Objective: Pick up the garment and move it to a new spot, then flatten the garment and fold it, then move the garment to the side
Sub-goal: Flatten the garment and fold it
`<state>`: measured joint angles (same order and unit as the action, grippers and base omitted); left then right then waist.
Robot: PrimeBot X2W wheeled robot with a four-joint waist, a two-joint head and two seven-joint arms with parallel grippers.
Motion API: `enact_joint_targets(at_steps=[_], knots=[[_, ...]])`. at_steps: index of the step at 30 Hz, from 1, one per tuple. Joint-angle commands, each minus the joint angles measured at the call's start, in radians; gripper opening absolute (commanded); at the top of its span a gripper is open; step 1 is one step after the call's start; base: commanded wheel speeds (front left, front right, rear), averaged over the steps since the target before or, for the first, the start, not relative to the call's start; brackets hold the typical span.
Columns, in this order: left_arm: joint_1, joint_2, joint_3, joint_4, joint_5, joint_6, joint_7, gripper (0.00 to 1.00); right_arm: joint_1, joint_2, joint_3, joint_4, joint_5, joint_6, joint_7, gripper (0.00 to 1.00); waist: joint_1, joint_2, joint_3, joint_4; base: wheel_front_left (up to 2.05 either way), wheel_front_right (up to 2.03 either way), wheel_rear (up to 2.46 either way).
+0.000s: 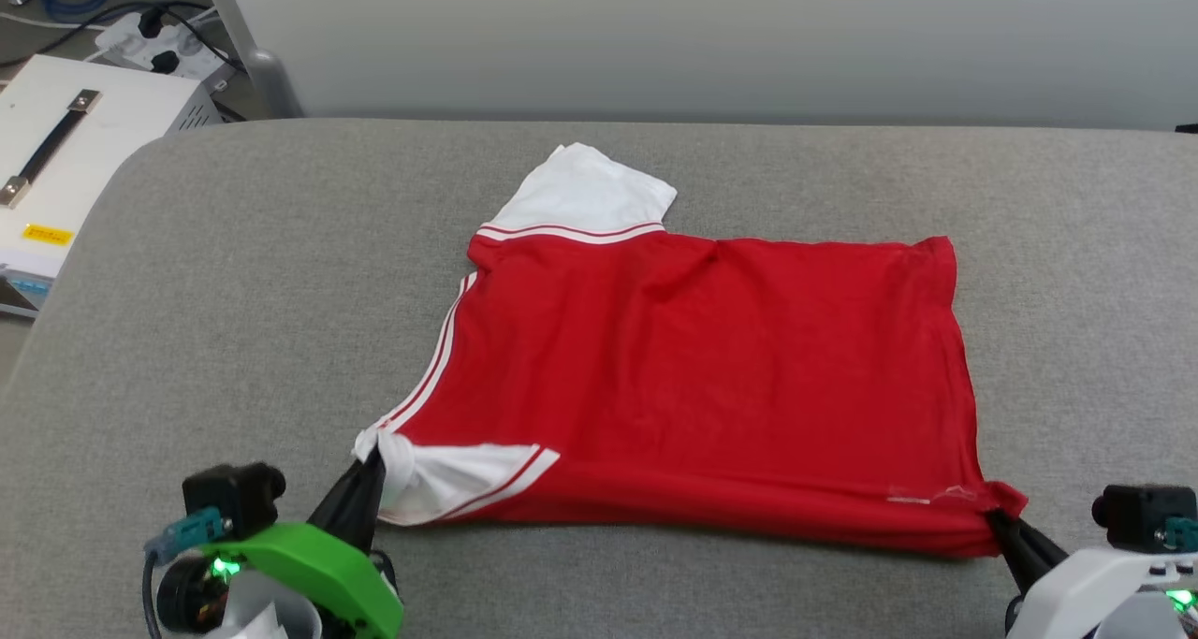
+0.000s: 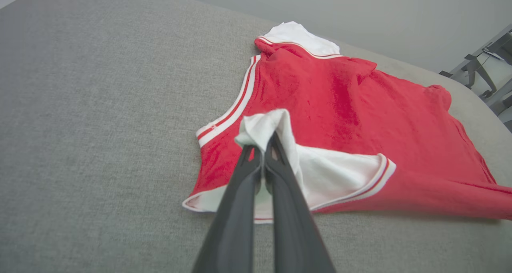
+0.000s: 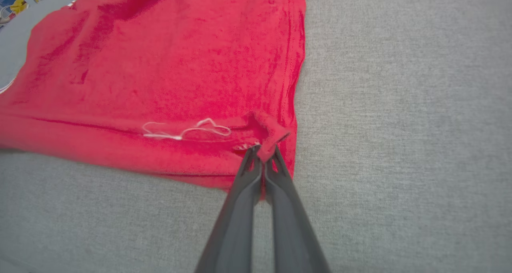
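The grey cloth-covered desk point(image 1: 234, 321) lies under both our pincers, and the garment point(image 1: 702, 377) spreads nearly flat on it, reaching away from the pincers and spanning the gap between them. Our left pincer point(image 1: 372, 461) is clamped tight on the bunched white sleeve point(image 1: 459, 475) at its tips. Our right pincer point(image 1: 998, 519) is clamped tight on the red hem corner point(image 1: 1007, 501).

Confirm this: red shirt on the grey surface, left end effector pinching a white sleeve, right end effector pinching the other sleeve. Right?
No: the right end effector pinches a red hem corner of the shirt, per the right wrist view. The left end effector does pinch a white sleeve.
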<state>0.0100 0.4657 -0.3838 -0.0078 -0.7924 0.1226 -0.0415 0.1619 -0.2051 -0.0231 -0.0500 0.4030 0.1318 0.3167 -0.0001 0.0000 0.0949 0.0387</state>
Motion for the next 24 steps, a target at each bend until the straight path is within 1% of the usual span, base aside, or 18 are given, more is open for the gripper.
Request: enact_joint_targets(at_steps=[1,7,12,17,24], knots=[[-0.052,-0.009,-0.002,0.012,0.013,-0.015,-0.009,0.0,-0.04,-0.013,0.005,-0.007,-0.009,-0.001,0.001,0.0,0.0001,0.0,0.039,-0.003,0.0,0.0,0.0],[-0.213,-0.046,-0.032,0.118,0.038,-0.074,-0.021,0.0,-0.158,-0.036,0.017,0.034,-0.011,-0.001,0.004,0.0,0.0001,0.0,0.107,-0.005,0.0,0.0,0.0],[-0.309,-0.082,-0.047,0.224,0.047,-0.118,-0.054,0.0,-0.24,-0.049,0.051,0.103,-0.004,-0.001,-0.013,0.0,0.0001,0.0,0.16,-0.01,0.0,0.0,0.0],[-0.366,-0.111,-0.053,0.329,0.036,-0.154,-0.071,0.0,-0.298,-0.057,0.075,0.177,0.008,-0.001,-0.039,0.0,0.0001,0.0,0.208,-0.012,0.0,0.0,0.0],[-0.415,-0.145,-0.067,0.481,0.001,-0.193,-0.049,0.0,-0.352,-0.072,0.119,0.284,0.023,-0.001,-0.088,0.0,0.0001,0.0,0.238,-0.01,0.0,0.0,0.0]])
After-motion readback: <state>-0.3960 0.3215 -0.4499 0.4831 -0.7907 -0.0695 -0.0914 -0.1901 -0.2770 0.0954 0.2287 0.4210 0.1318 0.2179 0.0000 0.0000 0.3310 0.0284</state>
